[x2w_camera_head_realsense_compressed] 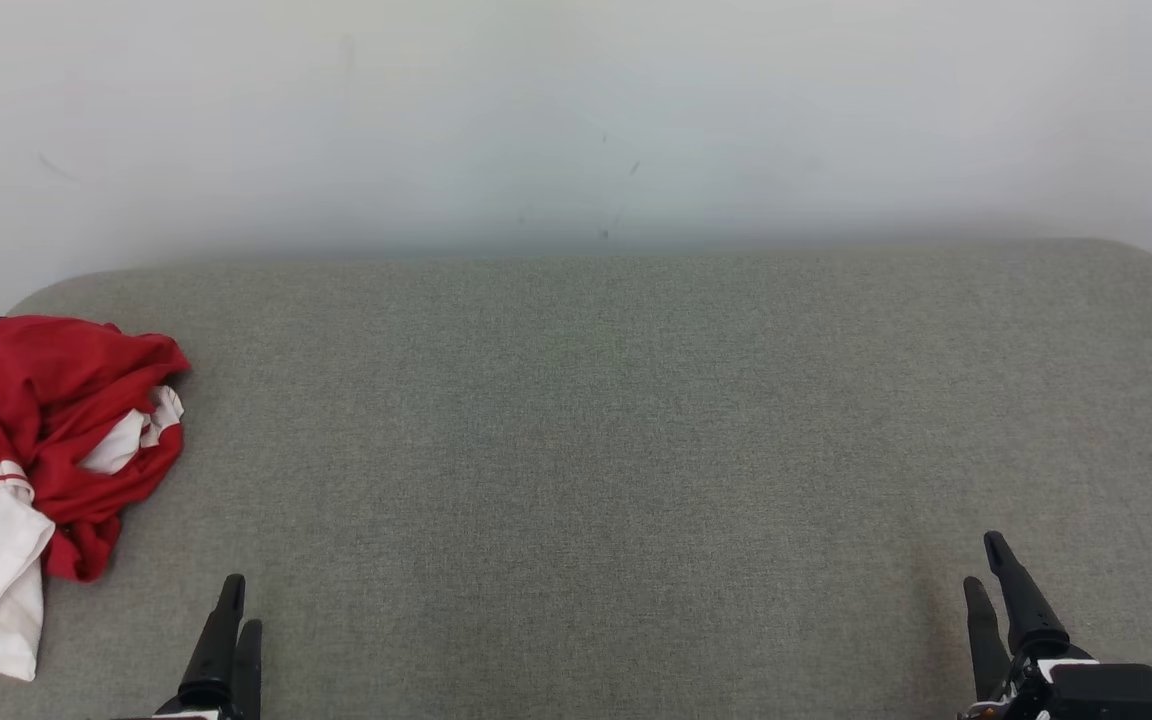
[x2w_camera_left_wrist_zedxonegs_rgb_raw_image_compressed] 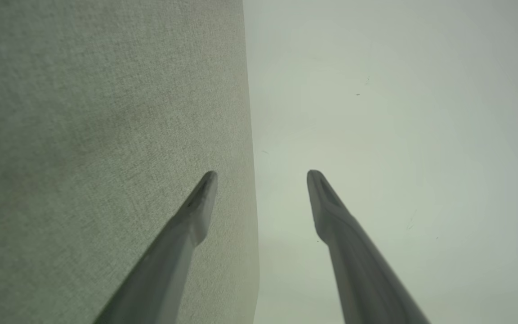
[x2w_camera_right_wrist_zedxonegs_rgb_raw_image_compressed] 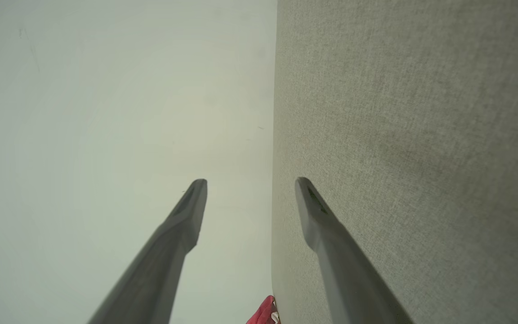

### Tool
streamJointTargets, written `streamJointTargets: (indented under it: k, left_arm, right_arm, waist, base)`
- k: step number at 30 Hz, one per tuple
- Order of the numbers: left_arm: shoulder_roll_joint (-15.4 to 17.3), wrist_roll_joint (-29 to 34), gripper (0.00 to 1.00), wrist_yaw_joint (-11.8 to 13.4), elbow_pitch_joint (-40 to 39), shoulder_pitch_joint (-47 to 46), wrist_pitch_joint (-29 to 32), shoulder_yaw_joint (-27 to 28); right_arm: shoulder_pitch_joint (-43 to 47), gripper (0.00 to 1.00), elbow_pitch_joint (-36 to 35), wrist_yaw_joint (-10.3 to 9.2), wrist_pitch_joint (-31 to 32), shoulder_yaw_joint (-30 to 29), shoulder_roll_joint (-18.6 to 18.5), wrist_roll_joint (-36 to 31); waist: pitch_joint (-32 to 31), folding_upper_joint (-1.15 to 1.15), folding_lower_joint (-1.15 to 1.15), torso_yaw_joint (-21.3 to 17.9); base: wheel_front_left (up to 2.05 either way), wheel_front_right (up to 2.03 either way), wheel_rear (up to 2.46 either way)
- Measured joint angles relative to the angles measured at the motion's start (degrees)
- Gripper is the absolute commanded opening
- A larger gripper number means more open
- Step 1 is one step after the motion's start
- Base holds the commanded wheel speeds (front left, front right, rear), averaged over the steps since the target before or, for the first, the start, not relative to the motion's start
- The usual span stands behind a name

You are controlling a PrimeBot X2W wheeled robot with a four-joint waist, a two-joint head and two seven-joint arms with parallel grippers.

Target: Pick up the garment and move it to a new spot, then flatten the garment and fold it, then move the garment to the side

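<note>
Left gripper [x2w_camera_head_realsense_compressed: 242, 602] and right gripper [x2w_camera_head_realsense_compressed: 981, 560] gape empty; a shallow pinch may drop the garment [x2w_camera_head_realsense_compressed: 46, 430], seemingly overhanging the pad [x2w_camera_head_realsense_compressed: 576, 420].

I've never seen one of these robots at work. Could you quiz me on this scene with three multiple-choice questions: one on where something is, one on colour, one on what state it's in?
1. Where does the garment lie?
A. at the left end of the grey surface
B. in its middle
C. at its far right corner

2. What colours is it?
A. blue and yellow
B. red and white
C. all black

3. What state is it in?
A. neatly folded
B. spread flat
C. crumpled in a heap

Answers: 1 A, the head view shows it by the left edge; 2 B, it is red cloth with white parts; 3 C, it lies bunched in uneven folds.
</note>
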Motion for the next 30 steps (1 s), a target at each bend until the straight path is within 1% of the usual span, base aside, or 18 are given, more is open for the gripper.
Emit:
streamJointTargets:
  k: [6,11,16,17,22,23,24,30]
  left_arm:
    - [-0.03,2.01,1.00,0.00,-0.93,0.04,-1.76,-0.83]
    - [-0.03,6.12,1.00,0.00,-1.72,0.04,-3.14,-1.15]
    - [-0.01,11.98,1.00,0.00,-2.65,0.04,-4.32,-1.20]
    - [-0.01,11.98,1.00,0.00,-2.65,0.04,-4.32,-1.20]
    - [-0.01,18.71,1.00,0.24,-3.70,0.04,-5.64,-1.68]
    - [0.00,21.14,1.00,0.34,-4.11,0.04,-6.08,-1.90]
    - [0.00,21.14,1.00,0.34,-4.11,0.04,-6.08,-1.90]
    - [0.02,29.40,1.00,1.10,-5.17,0.05,-7.35,-2.75]
  right_arm:
    - [0.19,1.00,-1.03,0.00,-1.69,1.09,0.00,-1.72]
    - [0.45,1.00,-1.82,0.00,-3.05,1.68,-0.09,-5.68]
    - [0.52,1.00,-2.74,0.00,-4.33,2.02,-0.12,-11.24]
    - [0.52,1.00,-2.74,0.00,-4.33,2.02,-0.12,-11.24]
    - [0.68,1.00,-3.76,0.00,-5.59,2.45,-0.10,-16.81]
    - [0.88,1.00,-4.21,0.00,-5.95,2.76,-0.09,-19.09]
    - [0.88,1.00,-4.21,0.00,-5.95,2.76,-0.09,-19.09]
    - [1.06,1.00,-5.57,0.00,-7.36,3.85,-0.10,-27.88]
  waist:
    - [0.07,0.00,0.00,-0.01]
    - [0.14,0.00,0.00,-0.02]
    - [0.17,0.00,0.00,-0.03]
    - [0.17,0.00,0.00,-0.03]
    - [0.21,0.00,0.00,-0.05]
    - [0.24,0.00,0.00,-0.05]
    - [0.24,0.00,0.00,-0.05]
    - [0.37,0.00,0.00,-0.08]
  base:
    - [0.00,0.00,0.00]
    - [0.00,0.00,0.00]
    - [0.00,0.00,0.00]
    - [0.00,0.00,0.00]
    - [0.00,0.00,0.00]
    - [0.00,0.00,0.00]
    - [0.00,0.00,0.00]
    - [0.00,0.00,0.00]
